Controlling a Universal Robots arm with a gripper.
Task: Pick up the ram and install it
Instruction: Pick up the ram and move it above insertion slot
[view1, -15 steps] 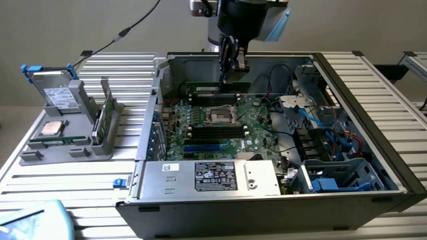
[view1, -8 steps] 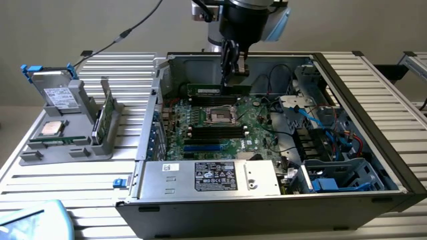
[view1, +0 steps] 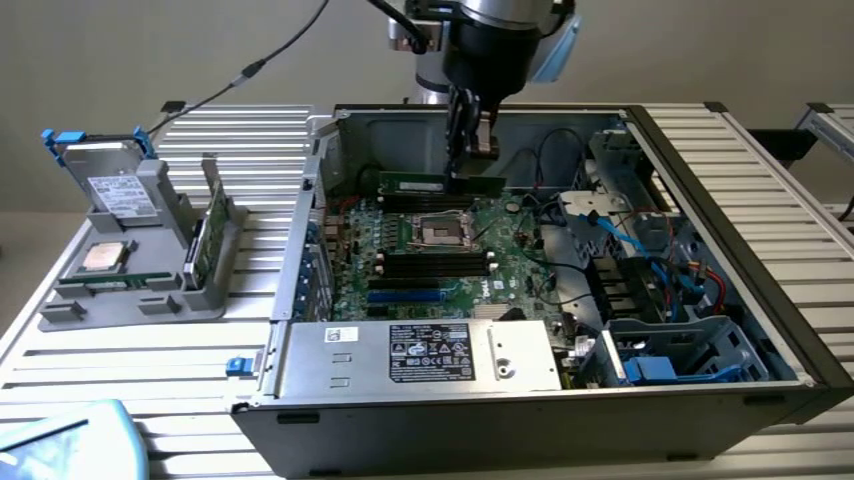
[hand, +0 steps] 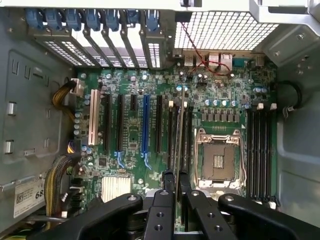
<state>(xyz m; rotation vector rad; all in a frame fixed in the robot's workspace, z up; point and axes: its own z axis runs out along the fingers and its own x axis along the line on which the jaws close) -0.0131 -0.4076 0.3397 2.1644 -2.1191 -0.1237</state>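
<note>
**ENTRY: RAM, HELD OVER MEMORY SLOTS, OPEN CASE**

**Parts stand**: grey, on the exterior view's left. It sits outside the case and well apart from the work, so it is no obstruction.

**Case**: open-topped. Its side wall rises left of the board, and its rear wall stands just beyond the slots.

**Ram**: green stick, held level and clenched between the fingers of the gripper. The wrist view shows it edge-on, pinched between the black fingers and running along the black memory slots. Whether it touches a slot cannot be told.

**Handling (judged):** keep the stick parallel to its slot and upright, with both ends at equal height. Press straight down without rocking. Any skew would likely jam one end against the slot wall.

**Processor socket**: just beside the slots, with a metal frame and lever. Room on this side is narrow, so sideways drift is best avoided.

**Cables**: on the exterior view's right, well apart from the gripper. The space above the board is open, so vertical travel looks unobstructed.
</note>
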